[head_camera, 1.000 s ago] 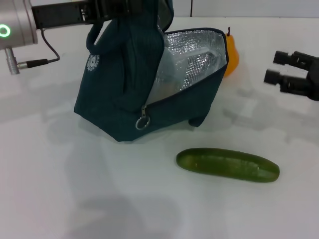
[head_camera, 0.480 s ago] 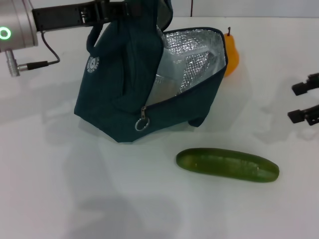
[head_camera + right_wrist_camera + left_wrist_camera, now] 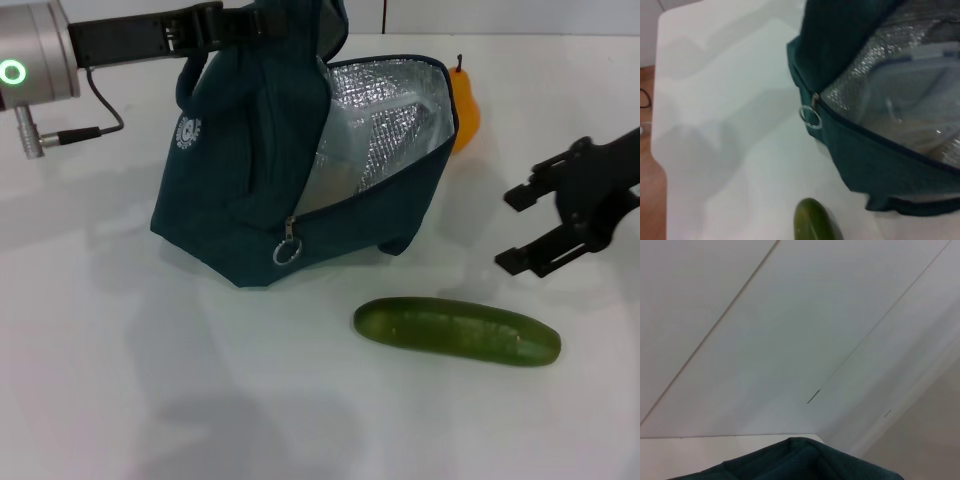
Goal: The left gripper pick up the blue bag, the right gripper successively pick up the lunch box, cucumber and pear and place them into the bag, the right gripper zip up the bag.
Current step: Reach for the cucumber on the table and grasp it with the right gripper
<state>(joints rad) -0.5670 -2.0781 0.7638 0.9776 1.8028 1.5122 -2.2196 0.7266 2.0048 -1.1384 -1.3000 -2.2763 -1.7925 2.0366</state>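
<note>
My left gripper (image 3: 235,20) reaches in from the top left, shut on the top of the blue bag (image 3: 250,180) and holding it upright on the white table. The bag's mouth gapes to the right, showing its silver lining (image 3: 395,100). Inside lies the lunch box (image 3: 920,95), clear with a blue rim. The zipper's ring pull (image 3: 287,250) hangs at the front seam. The pear (image 3: 464,108) stands just behind the bag. The cucumber (image 3: 455,331) lies in front of the bag. My right gripper (image 3: 507,230) hovers open just above and right of it, holding nothing.
The white table (image 3: 150,380) extends around the bag. In the right wrist view its edge (image 3: 657,150) borders a wooden floor. The left wrist view shows only a pale wall and a strip of bag fabric (image 3: 800,460).
My right gripper has come in from the right edge, moving left and down to hang over the cucumber's right end. The bag, the pear and the cucumber have stayed put.
</note>
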